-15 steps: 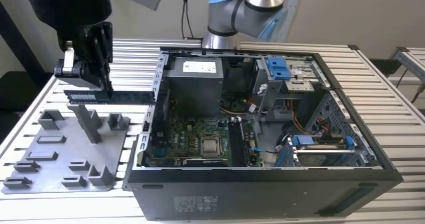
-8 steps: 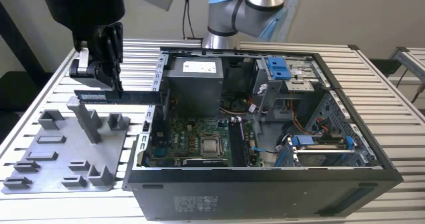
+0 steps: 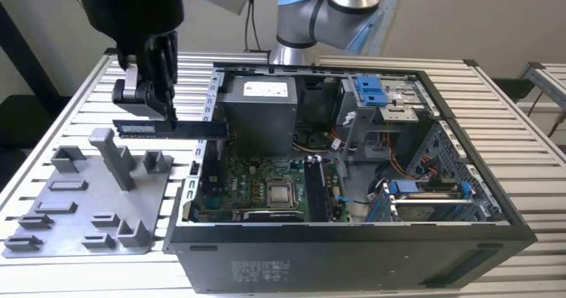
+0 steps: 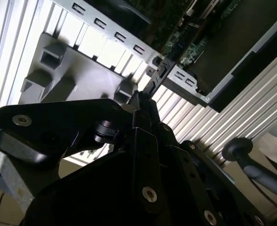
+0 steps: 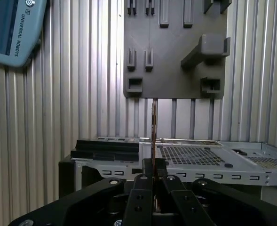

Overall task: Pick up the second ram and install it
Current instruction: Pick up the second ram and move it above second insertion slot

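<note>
In the exterior view the fingers [image 3: 162,94] clamp the second ram [image 3: 199,130], held level above the tabletop [image 3: 79,79]; it juts from them toward the open computer case [image 3: 354,258]. In the second wrist view the second ram [image 4: 156,81] runs edge-on out from between the fingers [image 4: 146,141]. In the first wrist view the second ram [image 5: 154,127] is a thin strip beyond the fingers [image 5: 143,197], with the grey tray [image 5: 176,70] farther off.

The second ram [image 3: 195,130] is a slim, flat, dark memory stick with a pale label near one end. It is off the table and lies level, long side horizontal, pinched from above by the gripper [image 3: 146,117]. It hangs between the grey tray [image 3: 79,208] and the open computer case [image 3: 372,258], one end at the case's side wall. In both wrist views it shows edge-on as a thin dark strip [image 5: 154,127] [image 4: 156,80].
</note>
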`<state>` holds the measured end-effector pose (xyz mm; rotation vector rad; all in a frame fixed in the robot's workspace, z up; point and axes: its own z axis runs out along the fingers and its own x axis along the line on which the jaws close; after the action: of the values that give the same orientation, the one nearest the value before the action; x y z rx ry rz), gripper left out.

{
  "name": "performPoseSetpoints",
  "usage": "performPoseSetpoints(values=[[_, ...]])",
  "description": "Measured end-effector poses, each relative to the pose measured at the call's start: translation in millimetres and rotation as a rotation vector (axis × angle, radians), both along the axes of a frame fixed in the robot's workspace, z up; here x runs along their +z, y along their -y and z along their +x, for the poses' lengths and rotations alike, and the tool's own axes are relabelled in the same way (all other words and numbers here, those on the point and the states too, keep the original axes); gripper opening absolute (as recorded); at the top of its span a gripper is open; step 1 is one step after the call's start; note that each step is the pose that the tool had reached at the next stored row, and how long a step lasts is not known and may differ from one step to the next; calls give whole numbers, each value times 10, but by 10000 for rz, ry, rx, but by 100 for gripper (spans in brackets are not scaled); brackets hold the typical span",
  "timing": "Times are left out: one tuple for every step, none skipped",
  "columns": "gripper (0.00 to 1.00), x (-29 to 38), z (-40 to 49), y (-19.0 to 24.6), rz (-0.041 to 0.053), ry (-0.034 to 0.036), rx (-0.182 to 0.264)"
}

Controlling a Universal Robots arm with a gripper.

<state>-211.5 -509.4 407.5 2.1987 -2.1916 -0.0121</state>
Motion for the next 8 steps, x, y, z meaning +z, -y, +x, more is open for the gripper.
performPoseSetpoints(values=[[14,0,24,0,0,-1,0],[14,0,47,0,0,-3,1],[14,0,72,0,1,-5,1],[14,0,96,0,1,-7,0],[14,0,122,0,0,-9,0],[14,0,148,0,0,-11,0],[14,0,174,0,0,-13,-1],[14,0,199,0,1,-16,0]])
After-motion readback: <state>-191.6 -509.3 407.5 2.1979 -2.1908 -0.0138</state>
